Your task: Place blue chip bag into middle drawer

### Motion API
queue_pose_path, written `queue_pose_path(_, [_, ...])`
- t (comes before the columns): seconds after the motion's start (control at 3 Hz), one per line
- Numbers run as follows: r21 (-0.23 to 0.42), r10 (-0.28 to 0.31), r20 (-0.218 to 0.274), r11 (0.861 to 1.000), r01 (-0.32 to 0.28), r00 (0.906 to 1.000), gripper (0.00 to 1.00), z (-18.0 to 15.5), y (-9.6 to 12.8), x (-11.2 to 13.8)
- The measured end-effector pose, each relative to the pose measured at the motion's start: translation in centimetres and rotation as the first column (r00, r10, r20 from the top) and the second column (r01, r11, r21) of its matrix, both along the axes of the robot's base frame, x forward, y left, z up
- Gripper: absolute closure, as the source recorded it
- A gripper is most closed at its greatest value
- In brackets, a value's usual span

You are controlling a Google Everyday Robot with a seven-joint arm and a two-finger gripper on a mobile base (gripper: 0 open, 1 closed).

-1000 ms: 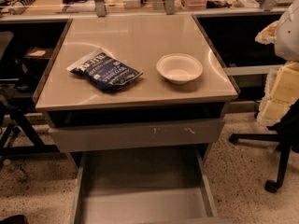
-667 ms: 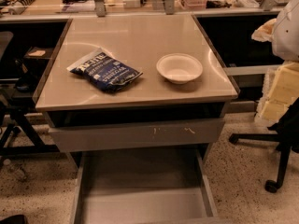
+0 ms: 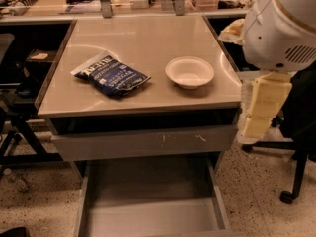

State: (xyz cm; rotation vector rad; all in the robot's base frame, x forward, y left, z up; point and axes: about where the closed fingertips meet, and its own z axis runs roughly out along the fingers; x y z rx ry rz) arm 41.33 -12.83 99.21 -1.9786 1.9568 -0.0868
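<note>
Foil-wrapped blue chip bag [image 3: 111,75] flat on desk [image 3: 148,38], left half, long axis far-left to near-right. Off desk's right near corner, pincer [image 3: 261,107] hanging, open. Bag well left of pincer, white bowl [image 3: 189,71] between. Below, middle drawer [image 3: 153,216] open.

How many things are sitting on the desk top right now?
2. The chip bag lies left of centre; the bowl stands to its right, apart. The gripper hangs beside the right edge of the desk, away from both.
</note>
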Motion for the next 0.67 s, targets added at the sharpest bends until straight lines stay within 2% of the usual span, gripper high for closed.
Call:
queue_pose_path(0.33, [0.001,0.004,0.003,1.0,-0.004,1.0,0.0,0.1,0.1,0.0])
queue_pose_path(0.67, [0.031,0.011,0.021,0.999,-0.011,0.9997,0.0,0.4,1.8,0.5])
